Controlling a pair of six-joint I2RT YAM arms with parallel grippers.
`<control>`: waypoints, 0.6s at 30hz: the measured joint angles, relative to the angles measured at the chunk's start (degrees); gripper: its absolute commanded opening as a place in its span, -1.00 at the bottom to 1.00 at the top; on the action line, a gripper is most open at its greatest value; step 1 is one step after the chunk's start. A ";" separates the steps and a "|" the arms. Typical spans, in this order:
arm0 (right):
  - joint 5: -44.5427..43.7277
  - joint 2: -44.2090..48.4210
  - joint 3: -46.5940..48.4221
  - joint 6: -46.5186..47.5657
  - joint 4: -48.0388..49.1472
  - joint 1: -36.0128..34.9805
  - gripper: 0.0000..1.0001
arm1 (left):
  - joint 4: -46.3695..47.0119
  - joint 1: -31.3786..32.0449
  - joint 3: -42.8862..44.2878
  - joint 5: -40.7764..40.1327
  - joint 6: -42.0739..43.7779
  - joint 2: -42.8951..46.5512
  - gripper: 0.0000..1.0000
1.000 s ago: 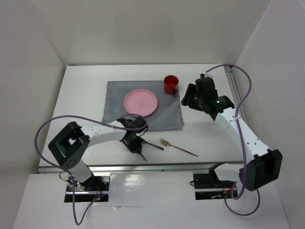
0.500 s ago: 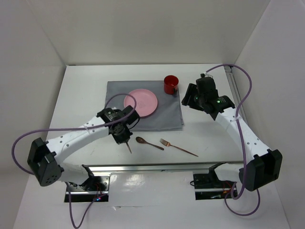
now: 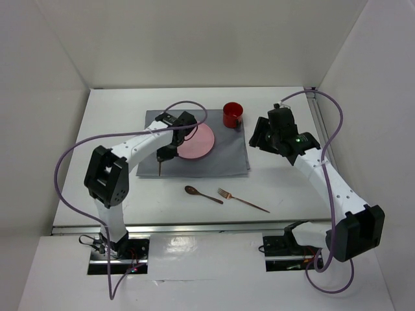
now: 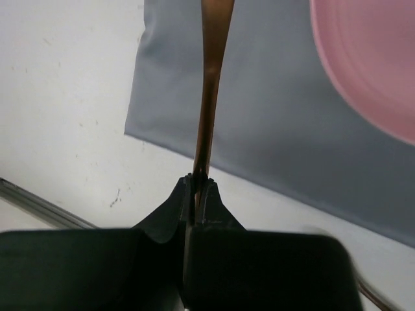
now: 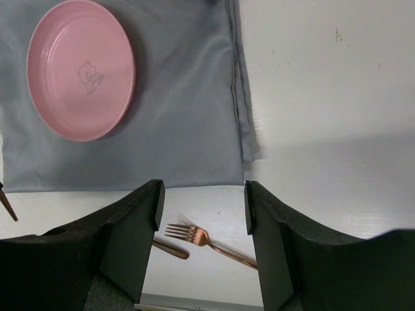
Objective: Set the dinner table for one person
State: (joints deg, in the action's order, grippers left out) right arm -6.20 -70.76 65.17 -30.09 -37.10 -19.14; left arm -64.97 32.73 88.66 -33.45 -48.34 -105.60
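On the white dinner table (image 3: 110, 129) lies a grey cloth (image 3: 224, 159) with a pink plate (image 3: 198, 141) on it and a red mug (image 3: 232, 115) at its far right corner. My left gripper (image 3: 164, 153) hangs over the cloth's left part, beside the plate. It is shut on a thin copper piece of cutlery (image 4: 211, 84) that points forward over the cloth (image 4: 272, 110); its end (image 3: 160, 170) reaches the cloth's near edge. My right gripper (image 5: 202, 188) stands open and empty above the table, right of the cloth. A copper spoon (image 3: 202, 194) and fork (image 3: 241, 200) lie in front of the cloth.
A metal rail (image 3: 194, 227) runs along the table's near edge and another (image 3: 318, 123) along the right side. White walls close the table in on three sides. The fork (image 5: 194, 234) and the spoon's handle (image 5: 170, 248) show between my right fingers, far below.
My left arm swung from the near edge beside the spoon to the far left, carrying the copper cutlery over the cloth next to the plate. The right arm has stayed put.
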 measured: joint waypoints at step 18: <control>-1.20 1.38 -1.86 0.00 -1.84 0.79 0.28 | 13.79 7.19 16.50 29.05 6.88 -8.83 -1.00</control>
State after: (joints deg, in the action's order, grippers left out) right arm -7.40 -69.38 63.31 -30.09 -38.94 -18.35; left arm -51.18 39.92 105.16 -4.40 -41.45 -114.43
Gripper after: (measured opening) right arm 0.639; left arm 0.053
